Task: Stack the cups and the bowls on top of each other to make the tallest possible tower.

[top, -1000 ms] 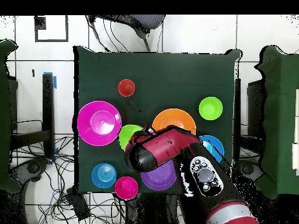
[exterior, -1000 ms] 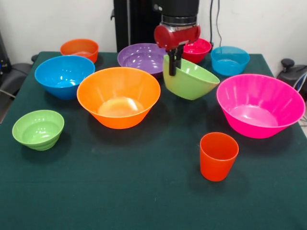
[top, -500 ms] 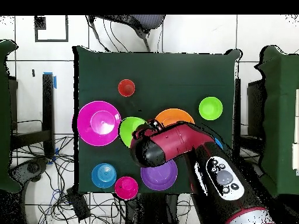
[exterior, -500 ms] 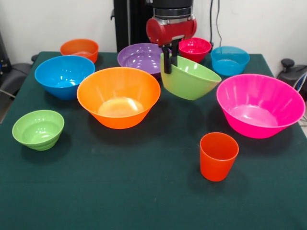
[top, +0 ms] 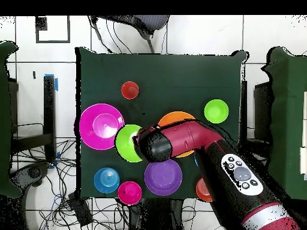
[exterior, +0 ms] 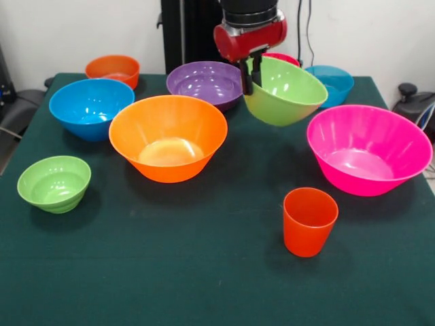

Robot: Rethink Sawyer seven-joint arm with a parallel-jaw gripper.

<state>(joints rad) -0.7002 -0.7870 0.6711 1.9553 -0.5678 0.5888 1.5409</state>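
My gripper (exterior: pixel 251 83) is shut on the left rim of the medium green bowl (exterior: pixel 285 92), which hangs tilted above the table between the purple bowl (exterior: pixel 202 81) and the large pink bowl (exterior: pixel 369 148). From overhead the green bowl (top: pixel 127 142) sits beside the pink bowl (top: pixel 102 126), with the gripper (top: pixel 144 144) under the red wrist. The large orange bowl (exterior: pixel 168 136) stands centre-left. The orange-red cup (exterior: pixel 309 221) stands upright alone at the front. No tower is in view; each bowl rests singly.
A medium blue bowl (exterior: pixel 90 106), a small green bowl (exterior: pixel 54 182) and a small orange bowl (exterior: pixel 113 69) stand at the left. A small blue bowl (exterior: pixel 334 83) and a magenta-red bowl (exterior: pixel 280 58), partly hidden, stand at the back right.
The gripper has risen and shifted right in the front view, carrying the green bowl higher and closer to the pink bowl. All other bowls and the cup stayed put.
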